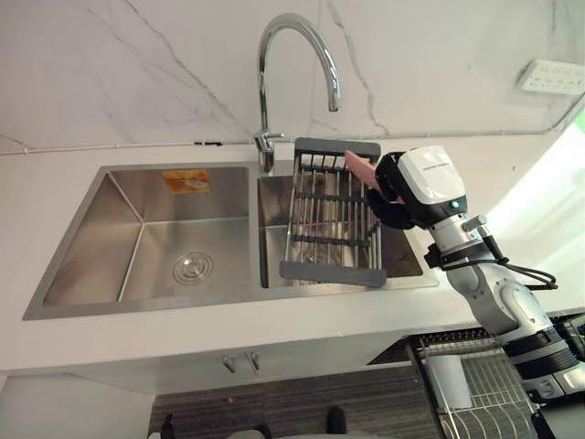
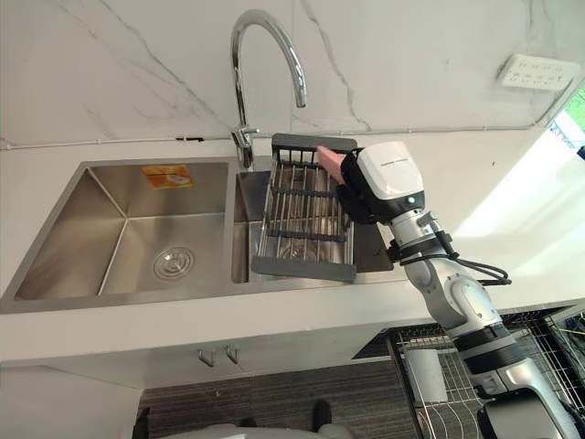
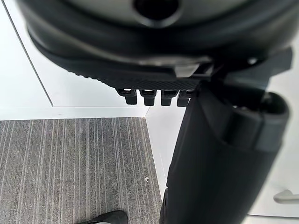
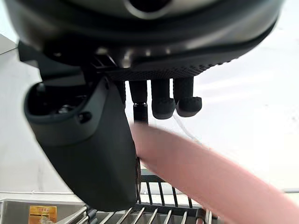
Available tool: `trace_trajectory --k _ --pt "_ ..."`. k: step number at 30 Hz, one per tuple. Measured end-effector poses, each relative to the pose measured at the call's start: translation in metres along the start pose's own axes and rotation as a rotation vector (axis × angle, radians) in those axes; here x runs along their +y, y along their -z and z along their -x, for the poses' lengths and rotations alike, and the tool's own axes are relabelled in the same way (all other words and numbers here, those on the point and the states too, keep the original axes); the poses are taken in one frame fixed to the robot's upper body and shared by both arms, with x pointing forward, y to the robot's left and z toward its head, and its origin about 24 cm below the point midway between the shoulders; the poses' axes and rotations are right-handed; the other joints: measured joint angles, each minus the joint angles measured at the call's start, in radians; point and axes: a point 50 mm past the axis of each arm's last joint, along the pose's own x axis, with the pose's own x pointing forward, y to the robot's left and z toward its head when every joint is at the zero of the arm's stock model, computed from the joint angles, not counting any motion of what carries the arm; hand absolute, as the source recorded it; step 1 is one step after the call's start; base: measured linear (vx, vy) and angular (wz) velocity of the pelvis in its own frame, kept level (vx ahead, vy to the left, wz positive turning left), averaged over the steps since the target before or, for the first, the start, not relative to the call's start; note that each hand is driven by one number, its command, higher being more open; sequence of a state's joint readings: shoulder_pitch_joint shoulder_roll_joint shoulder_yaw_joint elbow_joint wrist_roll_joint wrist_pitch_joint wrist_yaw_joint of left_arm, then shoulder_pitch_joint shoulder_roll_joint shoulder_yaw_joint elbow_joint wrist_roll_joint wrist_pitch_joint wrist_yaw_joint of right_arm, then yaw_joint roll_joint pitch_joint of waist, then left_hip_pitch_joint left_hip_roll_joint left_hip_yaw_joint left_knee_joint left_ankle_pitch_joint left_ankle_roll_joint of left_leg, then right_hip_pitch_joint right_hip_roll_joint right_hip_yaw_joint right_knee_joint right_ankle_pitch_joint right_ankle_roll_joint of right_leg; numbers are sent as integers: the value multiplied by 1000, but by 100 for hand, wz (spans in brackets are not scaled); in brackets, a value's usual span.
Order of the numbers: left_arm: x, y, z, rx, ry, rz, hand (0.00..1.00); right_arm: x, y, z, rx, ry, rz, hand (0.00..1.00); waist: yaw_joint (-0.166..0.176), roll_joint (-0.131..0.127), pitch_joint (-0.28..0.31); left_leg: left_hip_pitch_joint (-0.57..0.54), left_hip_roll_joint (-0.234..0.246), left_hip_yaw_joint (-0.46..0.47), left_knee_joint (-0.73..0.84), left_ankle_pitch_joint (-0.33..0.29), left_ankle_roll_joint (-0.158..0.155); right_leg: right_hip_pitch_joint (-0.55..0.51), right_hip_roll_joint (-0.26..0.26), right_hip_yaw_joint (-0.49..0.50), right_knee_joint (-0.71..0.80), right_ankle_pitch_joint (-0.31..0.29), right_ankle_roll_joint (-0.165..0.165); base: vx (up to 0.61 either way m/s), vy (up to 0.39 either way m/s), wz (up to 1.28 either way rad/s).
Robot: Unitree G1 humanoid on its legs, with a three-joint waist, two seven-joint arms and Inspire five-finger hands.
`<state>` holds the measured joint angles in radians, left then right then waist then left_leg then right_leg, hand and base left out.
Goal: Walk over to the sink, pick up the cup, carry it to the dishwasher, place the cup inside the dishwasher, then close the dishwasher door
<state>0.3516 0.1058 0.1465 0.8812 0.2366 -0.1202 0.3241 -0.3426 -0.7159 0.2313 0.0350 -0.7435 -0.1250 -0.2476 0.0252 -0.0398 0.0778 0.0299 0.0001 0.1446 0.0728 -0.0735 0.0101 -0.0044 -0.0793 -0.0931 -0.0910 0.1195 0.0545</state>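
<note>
A pink cup (image 1: 358,165) is tilted at the far right corner of the dark drying rack (image 1: 331,272) that spans the right sink basin. My right hand (image 1: 395,194) is over that corner with its thumb and fingers closed round the cup. In the right wrist view the cup (image 4: 210,172) runs between the thumb (image 4: 93,154) and the curled fingers (image 4: 163,105), above the rack's bars. My left hand (image 3: 215,163) hangs low beside the white cabinet, fingers relaxed and holding nothing.
The steel double sink (image 1: 137,229) has a tall curved faucet (image 1: 292,37) behind its divider. White counter surrounds it, with a wall socket (image 1: 553,78) at the far right. The dishwasher's pulled-out wire basket (image 1: 484,384) is at the lower right, below the counter edge.
</note>
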Motion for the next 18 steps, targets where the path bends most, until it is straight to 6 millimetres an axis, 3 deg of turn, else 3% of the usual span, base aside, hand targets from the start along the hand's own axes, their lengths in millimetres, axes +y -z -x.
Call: trace_trajectory --k 13,18 --pt "0 5 1 9 3 -3 100 -1 -2 1 -2 -4 -1 0 -5 -8 -21 1 -3 0 0 0 0 0 0 2 0 1 1 0 0 0" --pt "1 10 3 15 4 -25 100 -5 -5 21 12 6 -18 0 -17 -14 -24 6 -1 46 9 -13 -1 -12 5 54 1 14 5 -12 8 -23"
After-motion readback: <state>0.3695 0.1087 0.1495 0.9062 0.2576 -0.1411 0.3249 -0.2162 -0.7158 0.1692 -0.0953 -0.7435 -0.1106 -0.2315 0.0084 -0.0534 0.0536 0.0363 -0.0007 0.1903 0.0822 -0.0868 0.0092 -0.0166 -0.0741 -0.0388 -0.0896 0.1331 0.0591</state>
